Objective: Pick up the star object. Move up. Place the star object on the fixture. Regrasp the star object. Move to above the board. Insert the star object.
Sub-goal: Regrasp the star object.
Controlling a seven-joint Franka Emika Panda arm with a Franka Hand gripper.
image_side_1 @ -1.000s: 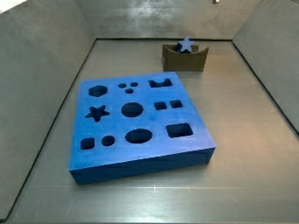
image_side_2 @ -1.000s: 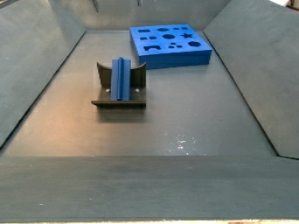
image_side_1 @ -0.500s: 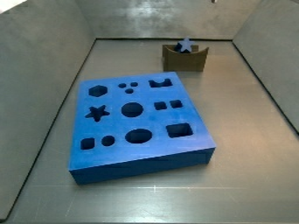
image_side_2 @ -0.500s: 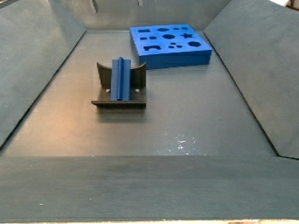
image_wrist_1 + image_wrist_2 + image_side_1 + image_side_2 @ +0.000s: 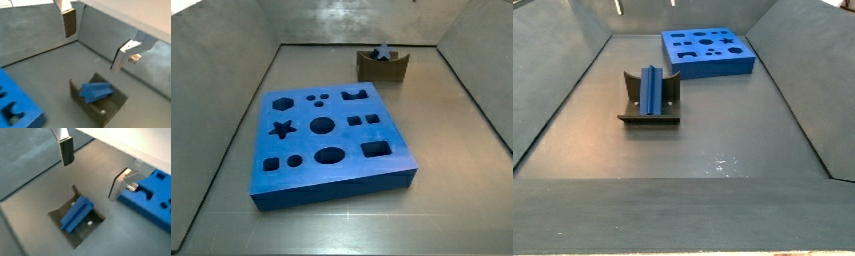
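While the board (image 5: 331,145) fills the centre and lower left of a side view, it sits small at the upper middle in the other (image 5: 708,52), a thick blue slab with star, round, square and hexagon cutouts lying flat on the grey surface (image 5: 458,215). Well apart from it stands the fixture (image 5: 382,66), upper right in that view and left of centre in the other (image 5: 649,98). Resting in the fixture's notch lies the star object (image 5: 653,88), a blue ridged peg. Above it in both wrist views hangs the gripper (image 5: 97,42) (image 5: 93,173), jaws spread wide and empty, one finger (image 5: 69,22) and its mate well apart, clear of the peg (image 5: 76,213).
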